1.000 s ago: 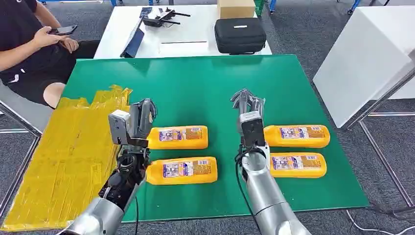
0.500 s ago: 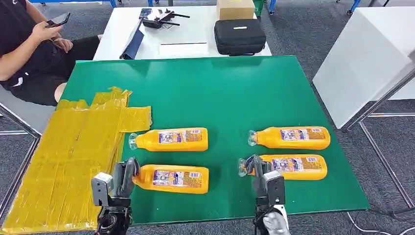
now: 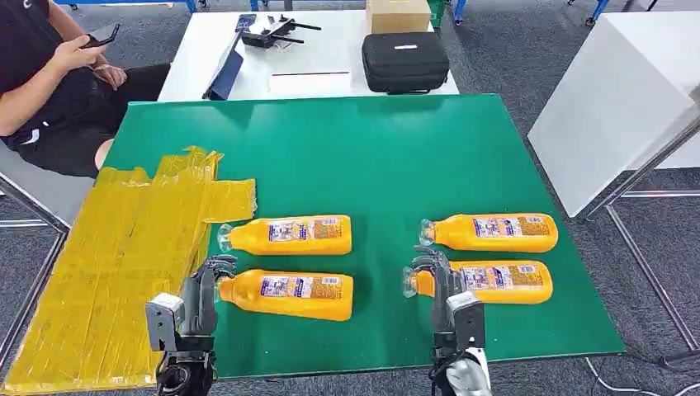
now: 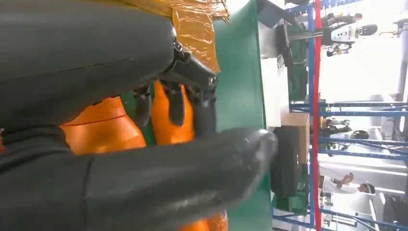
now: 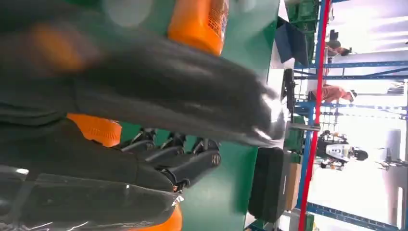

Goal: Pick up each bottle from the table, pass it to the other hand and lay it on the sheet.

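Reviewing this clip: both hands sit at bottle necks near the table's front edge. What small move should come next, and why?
Probably close the left hand on the near-left bottle at its neck. All four bottles lie on the green table, none on the yellow sheet, and the fingers appear unclosed.

The green table (image 3: 371, 157) carries four orange bottles (image 3: 289, 234) and a yellow sheet (image 3: 115, 264).

This looks like a robot lab or workshop: grey carpet floor (image 3: 512, 58), a green-topped work surface (image 3: 371, 157), a white table (image 3: 330, 49) at the top of the frame carrying a black equipment case (image 3: 404, 59) and a cardboard box (image 3: 398, 14), and blue metal racking (image 4: 315, 96).
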